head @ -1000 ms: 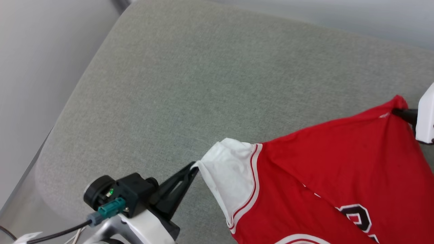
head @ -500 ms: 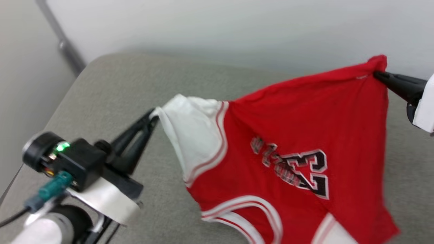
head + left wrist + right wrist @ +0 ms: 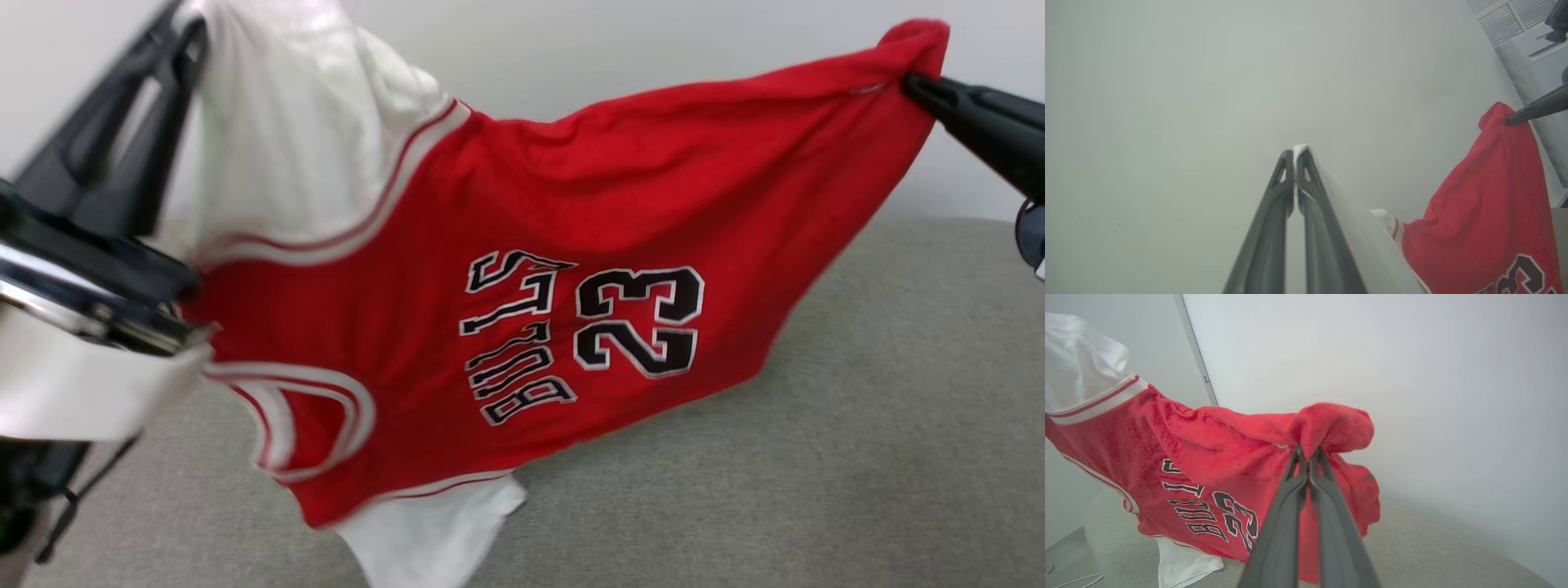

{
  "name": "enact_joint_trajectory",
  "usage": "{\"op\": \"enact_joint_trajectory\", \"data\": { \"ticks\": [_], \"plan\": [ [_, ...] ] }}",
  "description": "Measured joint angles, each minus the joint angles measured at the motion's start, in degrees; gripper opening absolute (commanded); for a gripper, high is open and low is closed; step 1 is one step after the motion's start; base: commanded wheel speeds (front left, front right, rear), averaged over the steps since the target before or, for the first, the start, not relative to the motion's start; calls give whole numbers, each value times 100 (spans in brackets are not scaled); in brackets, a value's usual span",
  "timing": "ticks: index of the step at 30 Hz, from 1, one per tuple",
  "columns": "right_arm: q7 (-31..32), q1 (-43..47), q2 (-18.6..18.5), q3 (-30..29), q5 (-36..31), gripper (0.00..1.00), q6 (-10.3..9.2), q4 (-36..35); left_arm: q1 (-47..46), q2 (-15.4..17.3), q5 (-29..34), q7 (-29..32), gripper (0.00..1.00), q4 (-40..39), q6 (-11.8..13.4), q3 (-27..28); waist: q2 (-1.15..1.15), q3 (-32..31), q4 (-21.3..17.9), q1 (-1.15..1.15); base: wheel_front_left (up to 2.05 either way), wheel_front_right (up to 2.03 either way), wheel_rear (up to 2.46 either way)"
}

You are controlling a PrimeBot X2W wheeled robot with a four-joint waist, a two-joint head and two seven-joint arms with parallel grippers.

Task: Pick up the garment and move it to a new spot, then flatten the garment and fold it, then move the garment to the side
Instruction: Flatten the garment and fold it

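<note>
The garment (image 3: 522,245), a red jersey with white sleeves and a black "BULLS 23" print, hangs stretched in the air above the grey cushion (image 3: 857,425). My left gripper (image 3: 192,20) is shut on the edge of one white sleeve at the upper left; in the left wrist view the gripper (image 3: 1295,153) pinches white cloth at its tips. My right gripper (image 3: 910,82) is shut on a bunched red corner at the upper right, seen close in the right wrist view, where the gripper (image 3: 1307,451) bites the garment (image 3: 1216,453). The other white sleeve dangles low over the cushion.
A pale wall (image 3: 653,41) rises behind the cushion. A grey vertical pole (image 3: 1196,351) stands at the wall's corner. A white appliance (image 3: 1535,45) sits far right in the left wrist view. Cables (image 3: 1073,580) lie on the floor.
Both grippers have lifted the garment off the cushion and spread it between them. The head camera has tilted up, so the print now faces it.
</note>
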Motion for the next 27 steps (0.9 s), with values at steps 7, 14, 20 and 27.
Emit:
{"op": "enact_joint_trajectory", "data": {
  "ticks": [7,14,20,27],
  "plan": [
    [-114,-309,33,-208,-151,0,0,-391,-861,125,-192,11,0,185,-56,459,0,196,-400,0,0,0,0],
    [-580,-804,-222,-271,-643,0,0,-520,-2131,24,-342,-185,0,898,-400,444,0,774,-578,0,0,0,0],
    [-979,-1448,-282,-157,-888,0,0,-196,-3439,-171,-229,-323,0,1819,-671,219,0,1441,-681,1,0,0,0],
    [-1579,-2662,-310,581,-1373,0,1,653,-5263,-412,174,-684,0,3262,-918,-176,0,2352,-788,1,0,0,0]
  ]
}}
